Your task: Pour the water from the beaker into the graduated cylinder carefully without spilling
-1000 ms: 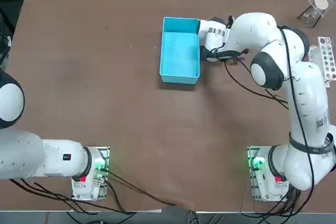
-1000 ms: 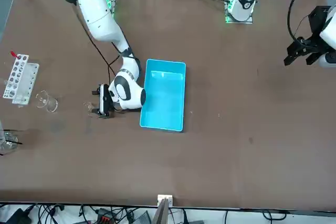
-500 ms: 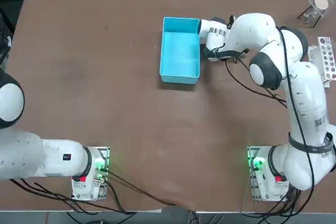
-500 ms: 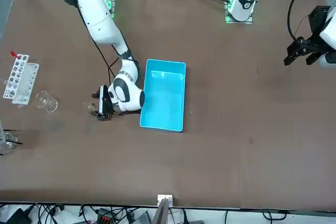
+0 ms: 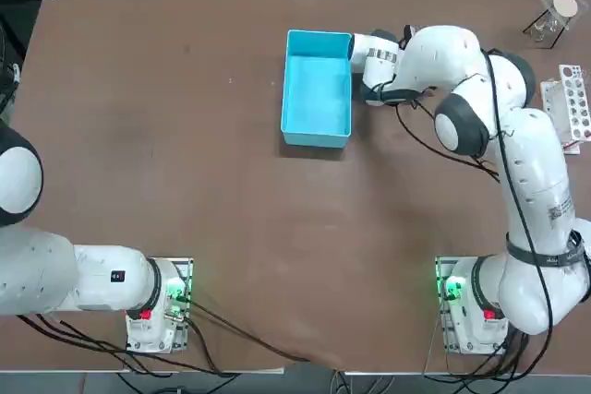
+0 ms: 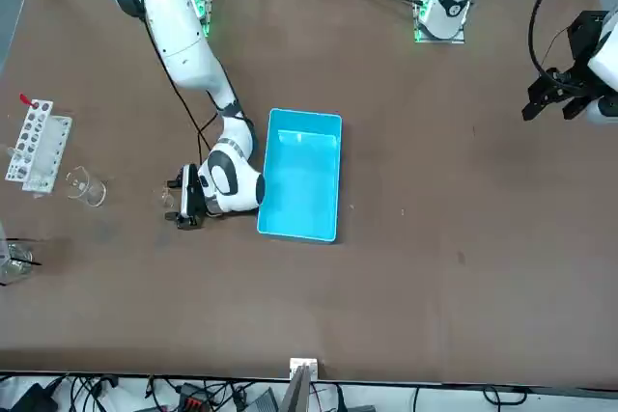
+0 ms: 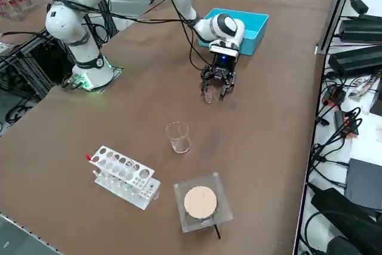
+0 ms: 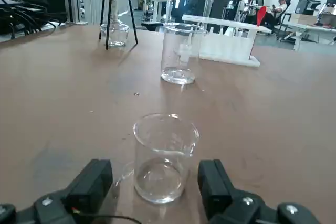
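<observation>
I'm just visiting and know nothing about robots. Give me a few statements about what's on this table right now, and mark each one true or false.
1. The right pincer is open, with the beaker standing between its fingers. True.
2. The beaker is lifted off the table. False: it stands on the table.
3. A blue tray lies beside the working arm. True.
4. The white rack sits inside the blue tray. False: it rests on the table, apart from the tray.
5. A second, wider glass cup stands between the beaker and the rack. True.

A robotics lab: brown table (image 5: 185,136), white tube rack (image 7: 124,177), glassware, cabled equipment alongside.
</observation>
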